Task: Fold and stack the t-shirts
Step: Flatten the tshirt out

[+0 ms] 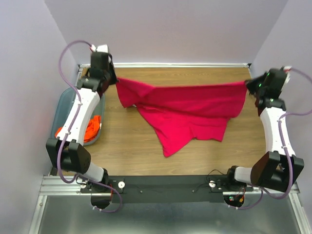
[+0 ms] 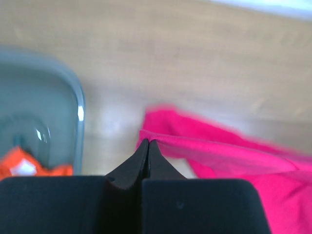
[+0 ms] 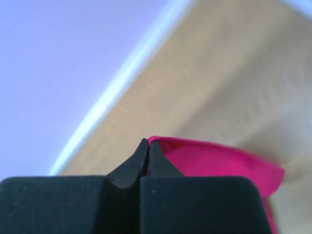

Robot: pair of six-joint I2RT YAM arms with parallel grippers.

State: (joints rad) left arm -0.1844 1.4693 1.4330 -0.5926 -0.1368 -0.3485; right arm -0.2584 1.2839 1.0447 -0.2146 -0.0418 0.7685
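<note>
the left gripper (image 2: 147,144) has its two black fingers pressed together, and a thin edge of the magenta-pink t-shirt (image 2: 229,153) is pinched between their tips. the right gripper (image 3: 147,143) is the same: its fingers are closed on another edge of this shirt, and the cloth comes out from the tips toward the right side of the wrist view. in the top view both grippers are over the far part of the wooden table (image 1: 131,151), the left one near the far left corner and the right one near the far right edge, well apart from each other. the pink shirt is stretched between them with a nearly straight upper edge. the rest of it falls toward the near side and lies wrinkled on the table, with one pointed part reaching close to the near edge of the table. the translucent blue-grey bin (image 1: 62,108) stands at the left edge of the table, beside the left arm. the bright orange t-shirt (image 1: 91,130) lies crumpled inside the bin, partly hidden by the left arm. i cannot tell which part of the pink shirt each gripper holds.
</note>
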